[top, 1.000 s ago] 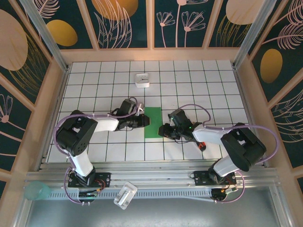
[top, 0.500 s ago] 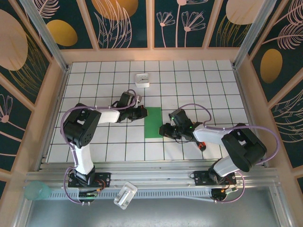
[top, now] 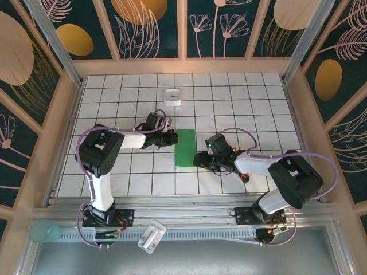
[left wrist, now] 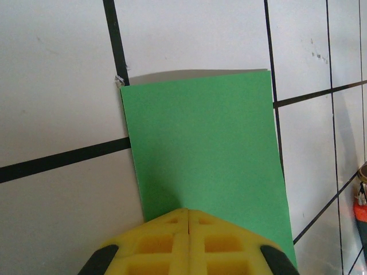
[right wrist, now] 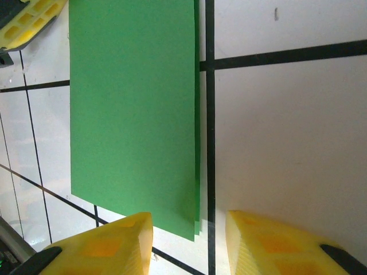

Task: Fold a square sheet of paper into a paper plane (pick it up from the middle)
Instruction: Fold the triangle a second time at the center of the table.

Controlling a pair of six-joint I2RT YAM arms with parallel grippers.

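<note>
The square sheet of paper (top: 184,147) lies on the white tiled table folded in half, a bright green rectangle one tile wide. In the right wrist view the sheet (right wrist: 132,109) shows two stacked layers along its right edge. My left gripper (top: 174,139) is shut, its yellow tips (left wrist: 188,211) resting on top of the paper (left wrist: 206,154) near its far left edge. My right gripper (top: 198,160) is open at the sheet's near right corner; in its wrist view the gripper (right wrist: 189,240) has that corner between its fingers, untouched.
A small white box (top: 172,97) sits a few tiles behind the paper. A red-and-black screwdriver (top: 245,176) lies under my right forearm. A white object (top: 152,236) and a teal cup (top: 45,231) rest on the front rail area. Wooden walls enclose the table.
My left gripper has slid along the paper's left edge toward its far corner. My right gripper has shifted slightly toward the near corner. The paper still sits square to the tiles.
</note>
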